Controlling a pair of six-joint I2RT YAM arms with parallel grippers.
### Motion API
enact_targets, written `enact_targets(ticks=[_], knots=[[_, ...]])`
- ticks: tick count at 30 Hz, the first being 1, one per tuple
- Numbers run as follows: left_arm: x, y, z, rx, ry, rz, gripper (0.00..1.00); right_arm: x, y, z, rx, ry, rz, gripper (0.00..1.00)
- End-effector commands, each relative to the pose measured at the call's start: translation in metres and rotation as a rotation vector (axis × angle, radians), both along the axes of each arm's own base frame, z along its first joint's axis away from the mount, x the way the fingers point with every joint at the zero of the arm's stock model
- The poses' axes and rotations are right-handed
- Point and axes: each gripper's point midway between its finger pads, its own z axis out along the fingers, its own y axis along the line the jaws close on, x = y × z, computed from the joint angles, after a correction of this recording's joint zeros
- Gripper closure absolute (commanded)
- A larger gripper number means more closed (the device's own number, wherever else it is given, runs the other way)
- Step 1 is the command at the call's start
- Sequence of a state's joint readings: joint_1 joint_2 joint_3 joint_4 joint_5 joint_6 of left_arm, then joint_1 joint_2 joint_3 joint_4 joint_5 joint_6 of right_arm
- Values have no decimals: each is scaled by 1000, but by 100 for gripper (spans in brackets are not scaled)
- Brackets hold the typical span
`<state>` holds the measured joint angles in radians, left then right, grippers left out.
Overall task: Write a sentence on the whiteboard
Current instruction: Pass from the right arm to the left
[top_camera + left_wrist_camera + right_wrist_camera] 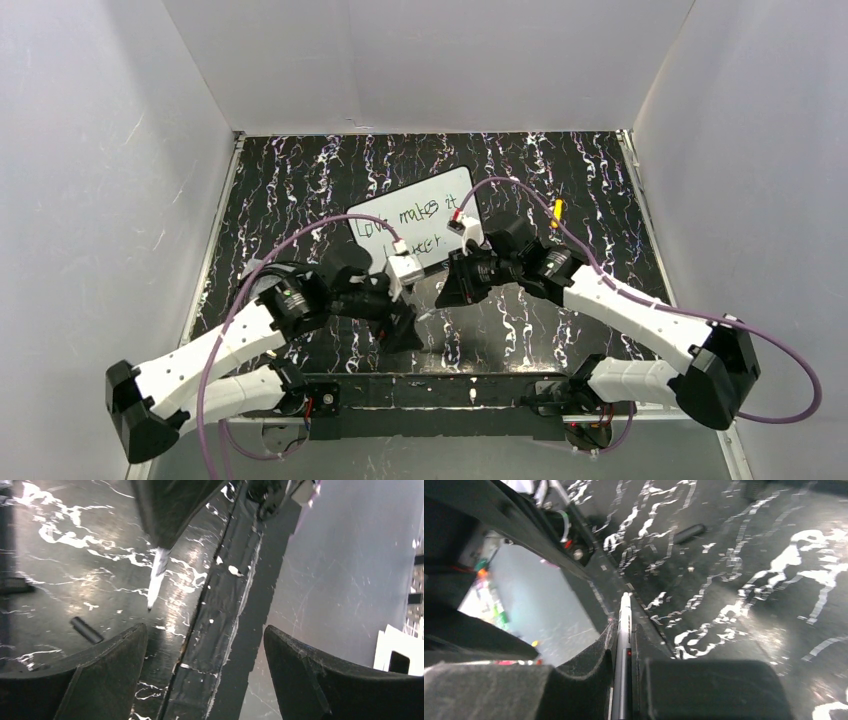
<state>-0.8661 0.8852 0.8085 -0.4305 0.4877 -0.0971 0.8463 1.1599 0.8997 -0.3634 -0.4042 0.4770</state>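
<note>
The whiteboard (432,190) lies tilted in the middle of the black marbled table, with green and black handwriting on it. My right gripper (624,630) is shut on a slim grey-white pen (625,611), just in front of the board's near edge (450,288). In the left wrist view the pen (157,575) points its tip down, well above the table. My left gripper (205,630) is open with nothing between its fingers (115,655), well above the table beside the right one (403,328). A small black pen cap (86,629) lies loose on the table (689,532).
White walls (110,180) close in the table on the left, right and back. A black taped strip (430,390) runs along the near edge between the arm bases. Purple cables (290,245) loop over both arms.
</note>
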Motion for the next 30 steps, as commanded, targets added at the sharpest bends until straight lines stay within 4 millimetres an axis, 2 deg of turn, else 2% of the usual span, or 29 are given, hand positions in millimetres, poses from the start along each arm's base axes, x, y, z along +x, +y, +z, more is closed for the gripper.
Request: enact_targets(ticks=[1,9,13,14,18,19,20,23,25,28,30], knots=[[-11,-14,-8,31,-10,-49,17,-25,24,30,145,121,150,99],[-4,-24,-13,77,-52,-38,22,-38,25,27,166,165,215,99],[-3,-29,-20,112,-62,-44,30,-42,25,33,192,174,232,99],[-5,-31,-20,115,-66,-50,36,-44,25,34,198,178,239,99],[-11,-39,-19,87,-83,-63,81,-45,23,33,190,174,228,97],[-11,-41,-19,75,-83,-51,93,-43,22,33,186,160,209,91],[-9,-41,-21,70,-78,-27,100,-40,21,34,188,143,188,85],[-7,-40,-26,60,-48,28,100,-29,16,37,192,103,88,58],[-8,-41,-28,35,-25,54,100,-26,13,39,212,82,45,46],[-8,-44,-27,-6,5,84,100,-25,9,38,244,87,-4,38],[-8,-47,-25,-34,21,98,100,-25,9,39,278,98,-30,38]])
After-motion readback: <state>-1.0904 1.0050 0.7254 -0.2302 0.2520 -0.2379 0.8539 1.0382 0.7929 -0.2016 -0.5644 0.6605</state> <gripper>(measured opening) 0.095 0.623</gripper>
